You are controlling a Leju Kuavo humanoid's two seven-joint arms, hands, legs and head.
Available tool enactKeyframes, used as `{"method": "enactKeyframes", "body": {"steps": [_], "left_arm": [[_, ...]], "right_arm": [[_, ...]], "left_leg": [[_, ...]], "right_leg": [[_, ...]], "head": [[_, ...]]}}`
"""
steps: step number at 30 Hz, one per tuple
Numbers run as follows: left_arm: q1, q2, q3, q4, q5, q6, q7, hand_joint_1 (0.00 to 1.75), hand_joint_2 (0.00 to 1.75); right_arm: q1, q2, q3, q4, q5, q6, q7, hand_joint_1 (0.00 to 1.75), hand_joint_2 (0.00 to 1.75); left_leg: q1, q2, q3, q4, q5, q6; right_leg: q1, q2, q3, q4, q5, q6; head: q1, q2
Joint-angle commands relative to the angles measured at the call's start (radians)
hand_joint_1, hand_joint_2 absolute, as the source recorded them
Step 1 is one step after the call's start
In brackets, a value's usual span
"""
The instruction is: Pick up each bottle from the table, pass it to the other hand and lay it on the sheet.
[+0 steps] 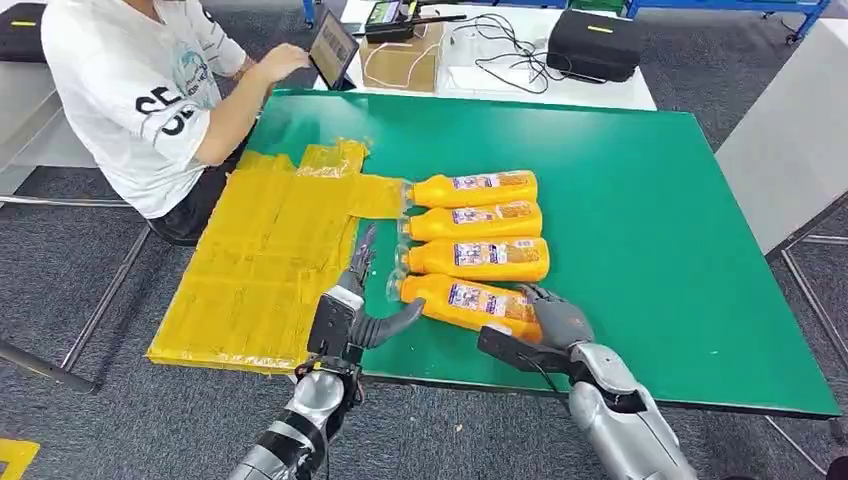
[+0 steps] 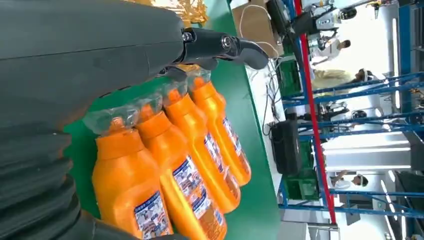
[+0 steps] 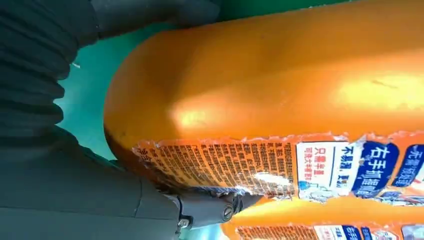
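Several orange bottles lie side by side in the middle of the green table (image 1: 650,220), caps toward the yellow sheet (image 1: 260,270) on the left. The nearest bottle (image 1: 470,302) lies slightly askew. My right hand (image 1: 555,318) wraps around its base end, and in the right wrist view the bottle (image 3: 275,90) sits between my fingers and thumb (image 3: 205,210). My left hand (image 1: 355,305) is open at the sheet's edge, just beside the caps, holding nothing. The left wrist view has its fingers (image 2: 220,45) above the row of bottles (image 2: 130,185).
A person (image 1: 150,90) sits at the far left corner, a hand at a tablet (image 1: 333,48). Behind the green table stand a cardboard box (image 1: 405,60), cables and a black case (image 1: 595,42). A white table (image 1: 790,140) flanks the right side.
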Motion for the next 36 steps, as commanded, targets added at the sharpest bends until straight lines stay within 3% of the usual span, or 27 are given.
{"method": "enactKeyframes", "body": {"steps": [1, 3, 8, 12, 17, 28, 36], "left_arm": [[-0.048, 0.009, 0.035, 0.079, 0.0, 0.014, 0.0, 0.0, 1.75], [-0.049, 0.014, 0.036, 0.072, -0.006, 0.021, 0.003, 0.0, 1.75], [-0.061, 0.028, 0.034, 0.072, -0.025, 0.061, 0.015, 0.0, 1.75], [-0.079, 0.035, 0.034, 0.098, -0.028, 0.088, 0.02, 0.0, 1.75], [-0.111, 0.047, 0.028, 0.135, -0.034, 0.105, 0.025, 0.0, 1.75], [-0.097, 0.052, 0.006, 0.103, -0.032, 0.082, 0.043, 0.0, 1.75], [-0.07, 0.061, -0.014, 0.017, 0.143, -0.19, 0.081, 0.0, 1.75]], "right_arm": [[0.047, -0.009, 0.006, -0.001, -0.084, -0.008, -0.031, 1.75, 1.75], [0.051, 0.012, -0.021, -0.04, -0.132, -0.034, -0.056, 1.75, 1.75], [0.077, 0.161, -0.151, -0.154, -0.332, -0.165, -0.164, 1.75, 1.75], [0.092, 0.234, -0.181, -0.168, -0.422, -0.248, -0.236, 1.75, 1.75], [0.074, 0.344, -0.177, -0.136, -0.568, -0.303, -0.327, 1.75, 1.75], [0.018, 0.361, -0.113, -0.037, -0.603, -0.293, -0.346, 1.75, 1.75], [-0.083, 0.403, 0.009, 0.186, -0.637, -0.231, -0.39, 1.75, 1.75]], "left_leg": [[0.002, -0.003, 0.003, -0.001, -0.001, -0.002], [0.002, -0.001, 0.003, -0.001, -0.001, -0.002], [0.002, 0.002, 0.003, 0.001, -0.003, -0.004], [0.002, 0.007, 0.0, 0.0, -0.003, -0.004], [0.003, 0.004, -0.005, 0.0, -0.003, -0.004], [0.001, 0.003, -0.01, 0.0, -0.001, -0.002], [0.001, 0.004, -0.011, 0.0, -0.001, -0.002]], "right_leg": [[0.002, -0.004, 0.004, -0.002, -0.002, -0.003], [0.002, -0.002, 0.004, -0.001, -0.002, -0.002], [0.003, 0.0, 0.003, 0.001, -0.003, -0.004], [0.003, 0.005, 0.001, 0.001, -0.002, -0.003], [0.003, 0.003, -0.004, 0.002, -0.003, -0.002], [0.001, 0.002, -0.009, 0.001, -0.001, -0.001], [0.001, 0.003, -0.01, 0.001, -0.001, 0.0]], "head": [[0.0, 0.0], [0.0, 0.0], [0.0, 0.0], [0.0, 0.0], [0.0, 0.0], [0.0, 0.0], [0.0, 0.0]]}}
